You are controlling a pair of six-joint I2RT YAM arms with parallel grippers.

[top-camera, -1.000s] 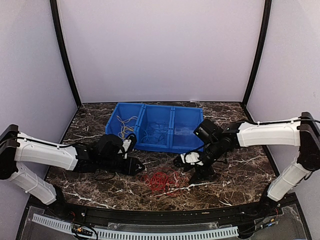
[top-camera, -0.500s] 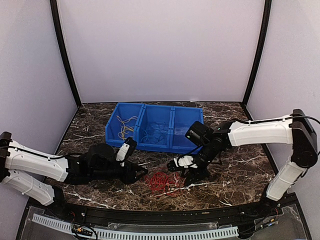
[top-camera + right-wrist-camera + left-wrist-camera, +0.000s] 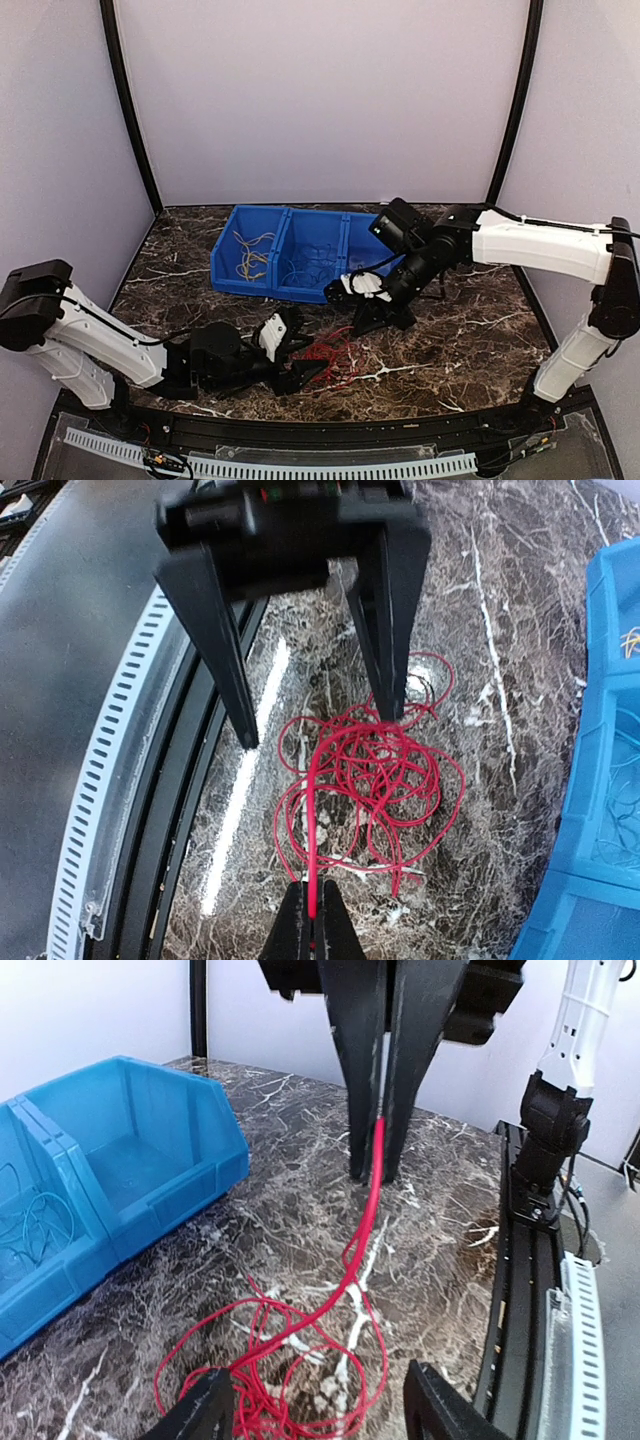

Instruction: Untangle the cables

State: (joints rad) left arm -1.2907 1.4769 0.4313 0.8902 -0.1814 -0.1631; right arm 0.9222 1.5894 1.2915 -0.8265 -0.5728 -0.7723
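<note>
Looking down from above, the red cables point(image 3: 330, 352) lie in a loose tangle on the marble worktop point(image 3: 480, 340), in front of the blue bin point(image 3: 372, 262); yellow-orange wires point(image 3: 250, 252) sit in the bin's left compartment and blue wires point(image 3: 310, 268) in the middle one; the left pincer point(image 3: 306, 366) now lies low at the tangle's left edge, having slid right and nearer the front rail since half a second ago; the right pincer point(image 3: 362, 322) has lifted and drawn back toward the bin, pulling one red strand up and stretching the heap. From the left wrist, the left pincer point(image 3: 318, 1378) has its fingers spread wide apart with the red cables point(image 3: 300, 1360) between them; the right pincer point(image 3: 372, 1165) hangs above, clamped together on a taut strand. From the right wrist, the right pincer point(image 3: 312, 925) is pinched on that strand; the left pincer point(image 3: 320, 728) stands apart over the far side of the red cables point(image 3: 370, 765), with the bin point(image 3: 610, 680) at the right.
</note>
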